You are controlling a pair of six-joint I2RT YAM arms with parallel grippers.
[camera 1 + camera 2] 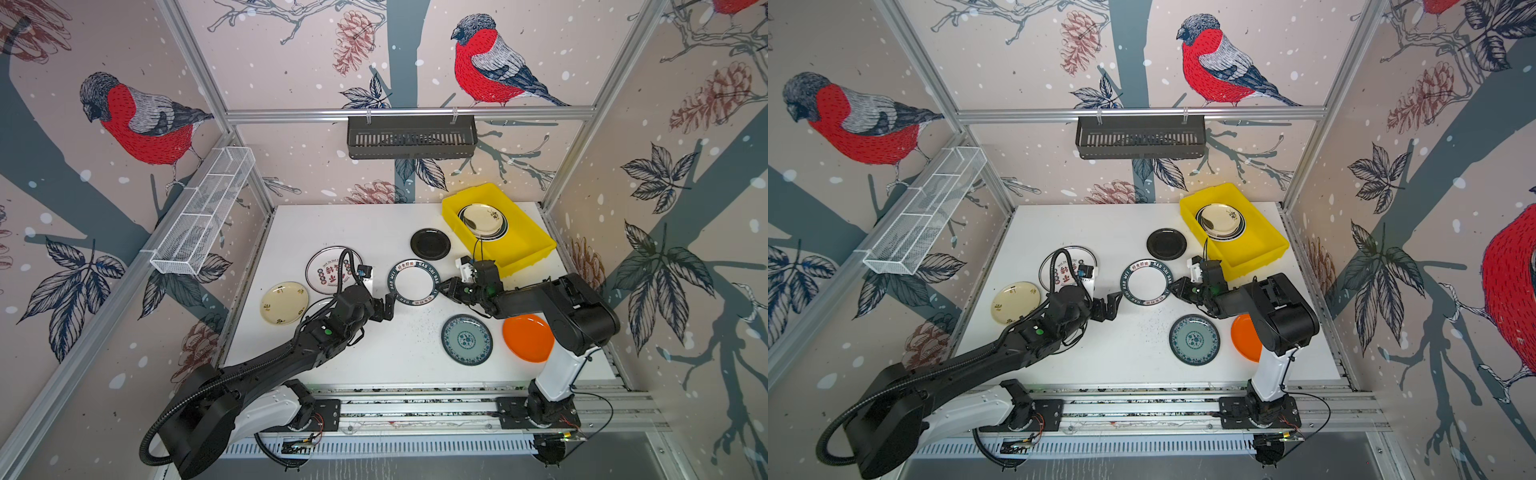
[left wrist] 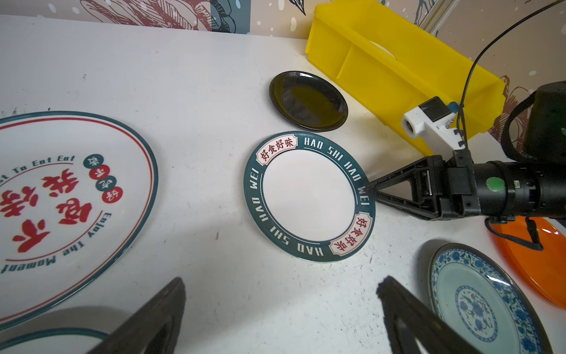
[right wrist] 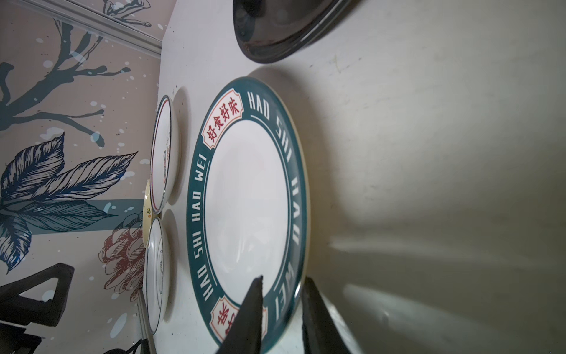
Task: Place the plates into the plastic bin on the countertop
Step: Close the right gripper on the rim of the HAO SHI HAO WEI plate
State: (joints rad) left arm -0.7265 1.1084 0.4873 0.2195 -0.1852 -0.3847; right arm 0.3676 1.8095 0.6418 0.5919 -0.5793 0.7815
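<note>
- While the right tool straddles the rim of the green-rimmed plate, a firm grip cannot be confirmed.
- Plate lies flat on the tabletop, near the yellow bin but outside it.
- Left tool is wide open and empty, just beside the opposite edge.
- Recommended: clamp squarely, lift level, and clear the bin wall before lowering beside the stacked plates.

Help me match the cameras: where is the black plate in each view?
In a top view: black plate just left of the yellow bin.
In a top view: the same.
Left wrist: between yellow bin and lettered plate.
Right wrist: cropped, beyond the lettered plate.
Shared landmark: the lettered plate.
</note>
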